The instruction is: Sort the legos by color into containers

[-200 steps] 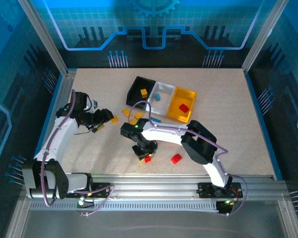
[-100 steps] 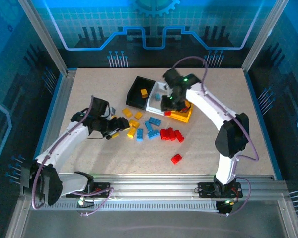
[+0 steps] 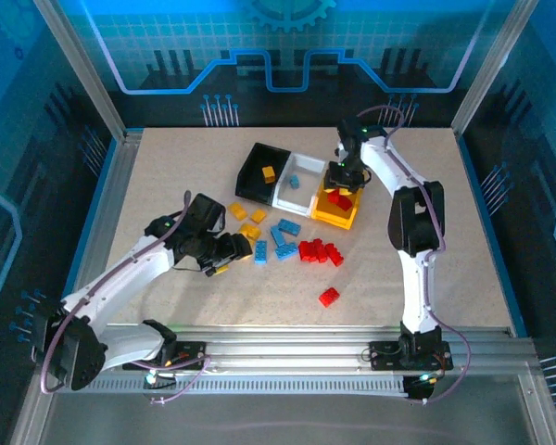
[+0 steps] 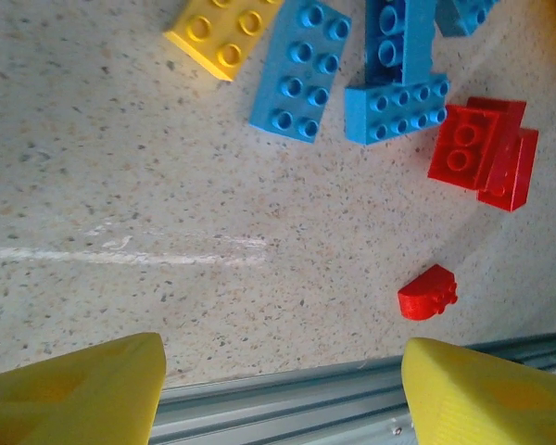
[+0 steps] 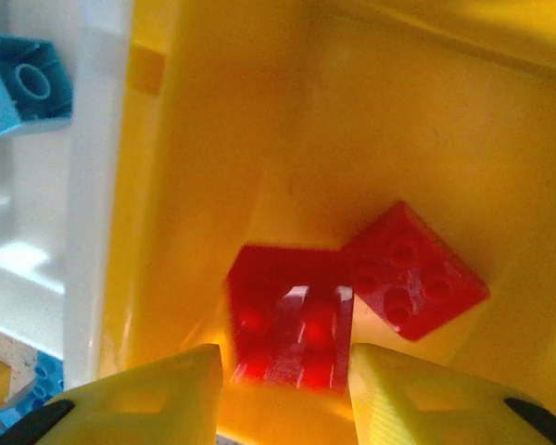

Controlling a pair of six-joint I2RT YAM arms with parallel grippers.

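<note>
Inside the yellow-orange bin (image 5: 213,139), the right gripper (image 5: 283,357) holds its yellow fingertips about a brick's width apart. A red brick (image 5: 292,329) sits framed between them; we cannot tell whether they pinch it. A second red brick (image 5: 412,269) lies just beside it on the glossy floor, and smooth walls close in on every side. Beyond the white bin (image 5: 97,139) wall lies a blue brick (image 5: 23,83).

Over the table, the left gripper (image 4: 283,371) has its jaws wide apart and empty, with bare speckled board (image 4: 120,185) ahead and the ribbed metal rail (image 4: 287,399) close beneath. Farther out we see a studded blue brick (image 4: 301,69), a yellow brick (image 4: 218,32), stacked red bricks (image 4: 482,153) and a small rounded red piece (image 4: 426,292). The black bin (image 3: 255,171) stands left of the white one.

Since half a second ago, the right gripper has shifted from the white bin's edge to the yellow-orange bin. The left one has edged nearer the loose bricks.
</note>
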